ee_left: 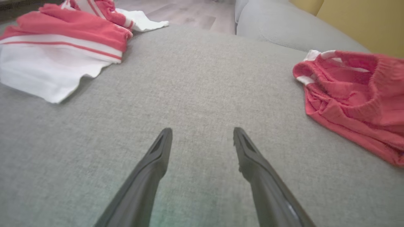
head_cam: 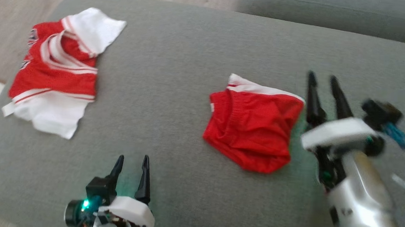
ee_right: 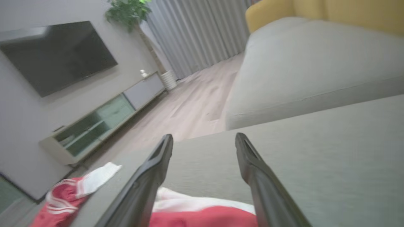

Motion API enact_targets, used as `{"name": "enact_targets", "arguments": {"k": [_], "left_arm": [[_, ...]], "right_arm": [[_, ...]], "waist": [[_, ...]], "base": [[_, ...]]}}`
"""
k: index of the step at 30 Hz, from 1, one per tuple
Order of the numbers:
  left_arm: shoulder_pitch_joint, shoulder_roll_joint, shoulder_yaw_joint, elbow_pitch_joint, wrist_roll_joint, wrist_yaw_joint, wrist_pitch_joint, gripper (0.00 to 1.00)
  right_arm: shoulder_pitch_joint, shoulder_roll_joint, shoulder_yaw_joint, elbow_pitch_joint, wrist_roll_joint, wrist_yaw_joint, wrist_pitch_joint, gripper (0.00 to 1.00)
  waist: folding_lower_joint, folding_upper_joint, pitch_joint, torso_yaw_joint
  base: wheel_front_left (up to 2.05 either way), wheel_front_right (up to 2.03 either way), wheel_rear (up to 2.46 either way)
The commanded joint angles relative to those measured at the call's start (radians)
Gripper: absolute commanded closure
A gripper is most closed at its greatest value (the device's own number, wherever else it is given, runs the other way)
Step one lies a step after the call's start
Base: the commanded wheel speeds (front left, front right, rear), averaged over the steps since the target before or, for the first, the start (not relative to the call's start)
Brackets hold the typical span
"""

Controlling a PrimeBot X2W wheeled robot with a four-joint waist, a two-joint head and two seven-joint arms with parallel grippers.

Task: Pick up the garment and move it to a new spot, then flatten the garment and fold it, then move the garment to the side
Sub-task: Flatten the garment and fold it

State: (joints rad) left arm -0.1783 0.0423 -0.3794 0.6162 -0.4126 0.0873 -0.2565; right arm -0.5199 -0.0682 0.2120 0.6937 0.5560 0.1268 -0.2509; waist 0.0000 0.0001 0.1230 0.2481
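Roughly folded red shorts (head_cam: 253, 127) lie on the grey sofa (head_cam: 178, 55). The right gripper (head_cam: 322, 76) sits just to their right, jaws apart and empty. The left gripper (head_cam: 133, 157), jaws also apart, hovers near their front-left, and a jersey (head_cam: 57, 71) lies well to their left. Folding looks done, so moving the shorts aside seems next, which calls for a pinch through every layer at one edge.
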Motion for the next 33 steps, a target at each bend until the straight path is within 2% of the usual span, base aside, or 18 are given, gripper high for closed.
{"name": "enact_targets", "arguments": {"k": [1, 4, 6, 12, 17, 26, 33], "left_arm": [[-0.026, 0.008, 0.039, -0.033, 0.01, 0.0, -0.005, 0.0], [-0.033, 0.008, 0.07, -0.068, 0.054, 0.0, -0.005, 0.0], [-0.028, 0.008, 0.089, -0.082, 0.076, 0.0, -0.005, 0.0], [0.021, 0.008, 0.147, -0.113, 0.123, -0.001, -0.005, 0.0], [0.084, 0.008, 0.159, -0.141, 0.138, 0.001, -0.005, 0.0], [0.105, 0.008, 0.161, -0.146, 0.148, -0.008, -0.005, 0.0], [0.099, 0.008, 0.131, -0.141, 0.127, -0.012, -0.005, 0.0]], "right_arm": [[0.027, 0.014, 0.004, -0.029, -0.018, 0.004, -0.011, 0.0], [0.122, 0.016, -0.142, -0.101, -0.18, 0.004, -0.011, 0.0], [0.163, 0.017, -0.189, -0.131, -0.234, 0.004, -0.011, 0.0], [0.268, 0.018, -0.229, -0.189, -0.294, 0.004, -0.011, 0.0], [0.344, 0.018, -0.23, -0.201, -0.284, 0.004, -0.011, 0.0], [0.366, 0.018, -0.163, -0.225, -0.287, 0.004, -0.011, 0.0], [0.343, 0.018, 0.097, -0.172, -0.316, 0.004, -0.011, 0.0]], "waist": [[0.0, -0.0001, -0.009, -0.036], [0.0, -0.0001, -0.02, -0.087], [0.0, -0.0001, -0.027, -0.11], [0.0, -0.0001, -0.057, -0.163], [0.0, -0.0001, -0.085, -0.181], [0.0, -0.0001, -0.095, -0.184], [0.0, -0.0001, -0.07, -0.139]], "base": [[0.0, 0.0, 0.0], [0.0, 0.0, 0.0], [0.0, 0.0, 0.0], [0.0, 0.0, 0.0], [0.0, 0.0, 0.0], [0.0, 0.0, 0.0], [0.0, 0.0, 0.0]]}}
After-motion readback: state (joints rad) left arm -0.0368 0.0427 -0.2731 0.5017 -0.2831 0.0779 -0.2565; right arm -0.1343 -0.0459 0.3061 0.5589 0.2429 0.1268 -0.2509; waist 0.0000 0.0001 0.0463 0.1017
